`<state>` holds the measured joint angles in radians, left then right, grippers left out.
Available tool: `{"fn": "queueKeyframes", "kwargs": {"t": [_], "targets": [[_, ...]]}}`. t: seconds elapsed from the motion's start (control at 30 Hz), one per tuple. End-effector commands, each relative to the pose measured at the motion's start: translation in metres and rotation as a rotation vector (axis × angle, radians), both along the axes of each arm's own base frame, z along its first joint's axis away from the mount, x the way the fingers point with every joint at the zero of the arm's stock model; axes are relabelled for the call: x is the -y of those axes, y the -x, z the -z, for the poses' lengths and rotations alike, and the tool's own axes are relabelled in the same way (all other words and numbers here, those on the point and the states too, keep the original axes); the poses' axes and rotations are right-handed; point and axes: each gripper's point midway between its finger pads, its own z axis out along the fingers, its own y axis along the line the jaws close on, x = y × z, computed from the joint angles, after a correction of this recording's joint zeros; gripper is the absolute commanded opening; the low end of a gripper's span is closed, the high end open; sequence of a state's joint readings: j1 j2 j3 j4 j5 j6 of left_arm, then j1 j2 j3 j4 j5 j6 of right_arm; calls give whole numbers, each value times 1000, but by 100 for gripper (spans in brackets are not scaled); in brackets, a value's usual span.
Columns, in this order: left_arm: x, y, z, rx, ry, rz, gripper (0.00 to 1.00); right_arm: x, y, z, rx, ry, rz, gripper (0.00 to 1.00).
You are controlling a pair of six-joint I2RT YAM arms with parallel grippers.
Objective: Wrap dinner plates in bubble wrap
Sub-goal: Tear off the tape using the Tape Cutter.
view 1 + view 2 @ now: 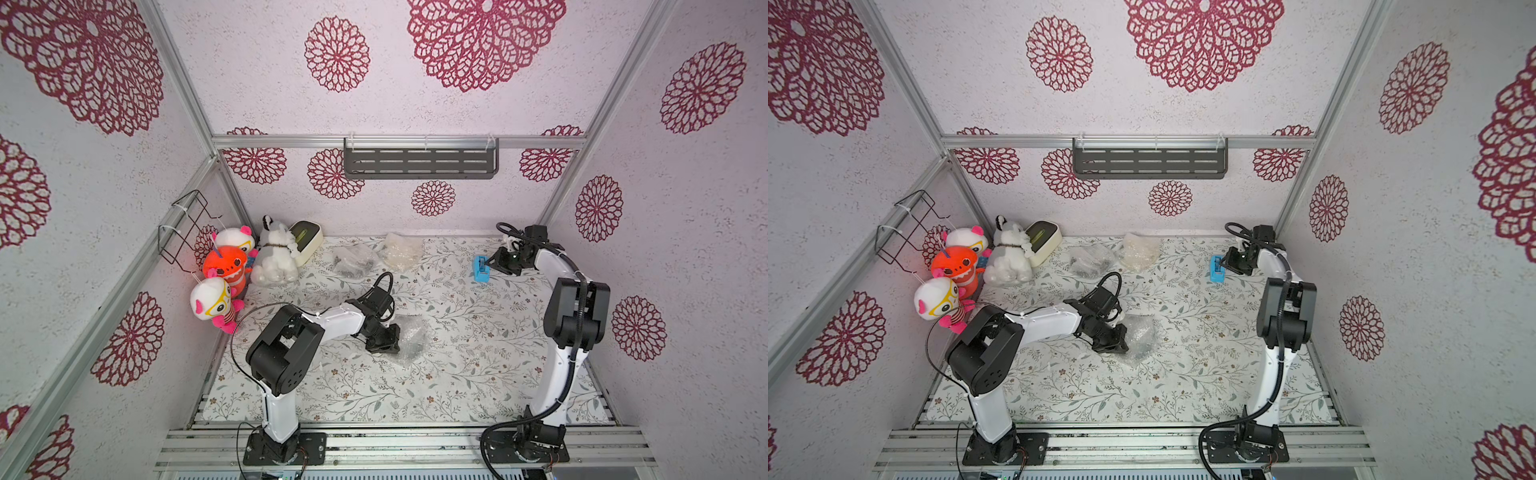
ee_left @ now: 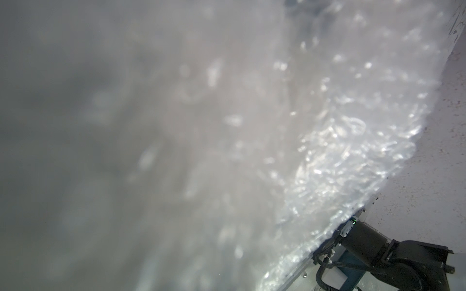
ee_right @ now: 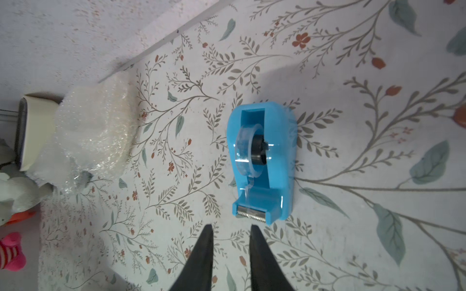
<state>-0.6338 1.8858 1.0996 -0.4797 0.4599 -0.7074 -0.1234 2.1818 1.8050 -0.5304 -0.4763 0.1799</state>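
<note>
L gripper [image 1: 386,345] clenched at 9 o'clock edge of crumpled bubble wrap [image 1: 411,336], counter [image 1: 457,374] centre; whether it pinches the sheet cannot tell, contents not visible. R gripper [image 3: 230,226] released, empty, jaws slightly apart just short of blue tape dispenser [image 3: 262,161], approx. 2 o'clock. Dark wrapped bundle [image 1: 353,259] and pale wrapped bundle [image 1: 401,249] side by side at 12 o'clock.

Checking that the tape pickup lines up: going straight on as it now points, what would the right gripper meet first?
Most likely the cutter end of the blue plastic tape dispenser, just ahead of the right gripper; only floral table cover lies between. Height is hard to judge.
</note>
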Motion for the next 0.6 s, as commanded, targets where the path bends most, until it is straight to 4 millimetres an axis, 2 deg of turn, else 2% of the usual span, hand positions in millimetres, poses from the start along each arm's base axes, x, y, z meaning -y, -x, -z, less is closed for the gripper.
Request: {"fn": "queueKeyframes", "kwargs": {"t": [0.0,0.27,0.3,0.33,0.37,0.43,0.57], "targets": [[-28,2,35,-27,-142,-39,0,1,-4,2,-13,75,-31,29],[-28,3,37,-34,-144,-34,0,-10,-8,20,-55,101,-71,30],[-28,3,38,-35,-144,-34,0,-8,-9,22,-56,109,-65,27],[-27,2,37,-32,-143,-34,0,-6,-11,22,-55,118,-53,18],[-28,3,38,-34,-145,-35,0,-6,-12,21,-44,116,-48,9],[-28,3,37,-33,-145,-36,0,-9,-15,9,-4,89,-50,0],[-29,3,37,-32,-147,-36,0,-10,-20,-23,89,47,-41,0]]}}
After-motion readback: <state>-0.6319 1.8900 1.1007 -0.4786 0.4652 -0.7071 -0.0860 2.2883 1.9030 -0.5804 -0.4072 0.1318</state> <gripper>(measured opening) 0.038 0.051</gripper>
